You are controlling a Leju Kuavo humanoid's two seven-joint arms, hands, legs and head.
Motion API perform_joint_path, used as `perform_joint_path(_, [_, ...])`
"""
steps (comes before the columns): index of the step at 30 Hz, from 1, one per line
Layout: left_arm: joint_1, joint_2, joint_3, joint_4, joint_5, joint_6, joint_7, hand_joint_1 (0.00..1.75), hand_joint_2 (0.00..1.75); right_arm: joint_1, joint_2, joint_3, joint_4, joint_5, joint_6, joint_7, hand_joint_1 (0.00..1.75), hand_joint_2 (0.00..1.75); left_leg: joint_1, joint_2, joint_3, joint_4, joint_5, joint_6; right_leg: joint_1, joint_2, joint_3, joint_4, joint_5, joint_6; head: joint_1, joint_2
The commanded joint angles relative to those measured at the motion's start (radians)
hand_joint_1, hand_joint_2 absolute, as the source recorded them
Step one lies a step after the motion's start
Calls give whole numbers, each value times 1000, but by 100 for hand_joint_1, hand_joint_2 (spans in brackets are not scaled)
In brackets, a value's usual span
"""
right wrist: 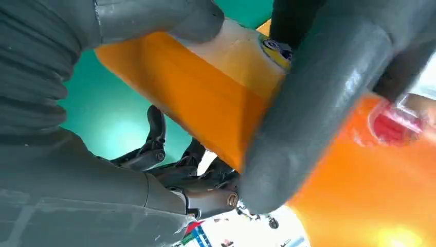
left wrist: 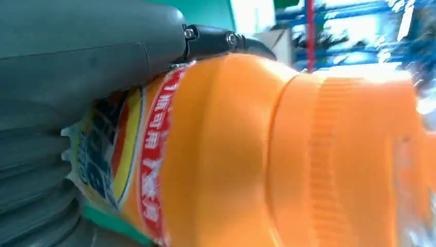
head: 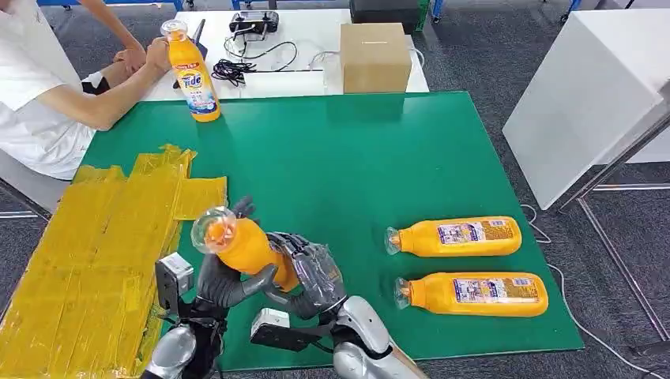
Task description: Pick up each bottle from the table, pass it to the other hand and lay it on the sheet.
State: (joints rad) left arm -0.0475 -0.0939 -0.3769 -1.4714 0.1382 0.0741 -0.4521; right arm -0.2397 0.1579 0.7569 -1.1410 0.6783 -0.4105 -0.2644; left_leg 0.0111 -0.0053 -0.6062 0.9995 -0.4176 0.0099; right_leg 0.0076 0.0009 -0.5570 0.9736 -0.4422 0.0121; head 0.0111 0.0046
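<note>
Both hands are wrapping the same orange bottle (head: pixel 243 246) just above the near edge of the green mat (head: pixel 340 158): the left hand (head: pixel 225 283) is curling dark fingers around its upper body, and the right hand (head: pixel 310 278) is gripping the lower body. In the left wrist view the left hand's thumb (left wrist: pixel 82 56) is pressing against the label, and in the right wrist view the left hand's thick thumb (right wrist: pixel 313 108) is lying across the bottle's side. The bottle is tilting with its clear cap (head: pixel 212 229) toward the yellow sheet (head: pixel 103 253).

The handover looks to be in mid-exchange, so the main risk is timing: if one hand is letting go before the other has a firm hold, the smooth, rounded bottle may be slipping out and dropping onto the mat or off the table's near edge. Crossed fingers may also be catching on each other as one hand withdraws.

Going by size among the surroundings, a person (head: pixel 47 87) is sitting at the far left corner, holding an upright bottle (head: pixel 192 71) on the mat's far edge; that arm is close to the sheet's far end. A cardboard box (head: pixel 374 55) is standing beyond the mat. Two bottles are lying on their sides at the right, the farther one (head: pixel 457 236) and the nearer one (head: pixel 474 293), well apart from the sheet. Nothing is blocking the short path from the hands to the sheet.
</note>
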Motion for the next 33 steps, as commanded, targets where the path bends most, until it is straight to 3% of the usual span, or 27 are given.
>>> perform_joint_path(1, [2,-69,-10,-84,45,60,-16,175,175,62,-62,42,-9,6,12,4,175,175,0,-4,6,-1,-2,1,0,-5,8,-3,-3,2,0,0])
perform_joint_path(8, [10,-70,-19,-131,94,37,-69,175,175,59,-57,35,-11,12,39,-2,175,175,1,-3,1,0,0,0,0,-2,1,-1,-1,1,0,0])
perform_joint_path(18, [31,-93,18,-159,160,21,-82,175,175,66,-55,25,-15,7,23,-3,175,175,0,-3,4,-1,-1,0,0,-3,4,-2,-2,1,0,0])
perform_joint_path(19, [31,-94,25,-161,167,23,-81,175,175,72,-54,15,-24,3,9,-6,3,175,0,-3,3,-1,-1,0,0,-3,3,-2,-1,1,0,0])
perform_joint_path(23, [28,-94,74,-167,178,68,-82,175,175,107,-64,-28,-132,-53,-34,-30,0,175,0,-2,1,0,0,0,0,-2,1,-1,-1,1,0,0])
perform_joint_path(28, [-9,-76,152,-157,37,229,-152,175,175,169,-91,-116,-340,-116,-60,-50,0,175,0,-3,0,0,0,0,-1,-2,0,-1,-1,1,0,0])
perform_joint_path(30, [-21,-67,159,-167,-165,392,-246,175,175,186,-100,-145,-399,-108,-79,-52,0,175,0,-4,1,0,-1,0,-1,-4,2,0,-2,1,0,0])
perform_joint_path(31, [-20,-64,158,-175,-165,394,-245,175,175,190,-104,-151,-411,-107,-81,-49,0,175,-1,-4,0,0,-1,0,-1,-3,1,0,-1,1,0,0])
perform_joint_path(33, [-26,-59,173,-191,-561,624,-246,175,175,204,-109,-173,-454,-116,-102,-75,0,175,0,-2,1,0,-1,0,-1,-2,2,-1,-1,1,0,0])
